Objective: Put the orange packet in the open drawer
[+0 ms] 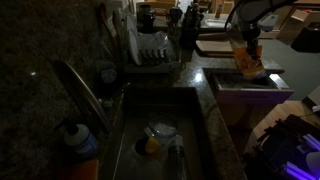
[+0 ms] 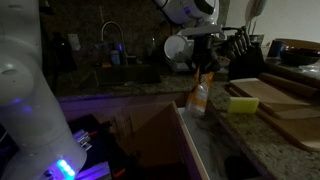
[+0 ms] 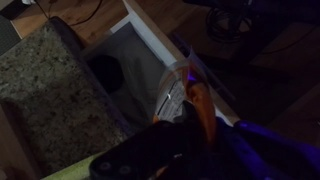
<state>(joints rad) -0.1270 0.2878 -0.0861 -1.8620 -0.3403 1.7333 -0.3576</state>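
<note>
The orange packet (image 1: pixel 246 63) hangs from my gripper (image 1: pixel 244 42) over the open drawer (image 1: pixel 252 96). In an exterior view the packet (image 2: pixel 200 96) dangles below the gripper (image 2: pixel 201 66), by the counter's edge and above the drawer (image 2: pixel 150 135). In the wrist view the packet (image 3: pixel 196 98) sticks out from between the dark fingers (image 3: pixel 178 118), with the pale drawer inside (image 3: pixel 135 70) beneath it. The gripper is shut on the packet's top end. The scene is very dark.
A granite counter (image 3: pixel 50 95) borders the drawer. A yellow sponge (image 2: pixel 243 103) and wooden cutting boards (image 2: pixel 280 100) lie near the packet. A sink (image 1: pixel 160 140) with dishes, a tap (image 1: pixel 85 90) and a dish rack (image 1: pixel 150 55) stand to the side.
</note>
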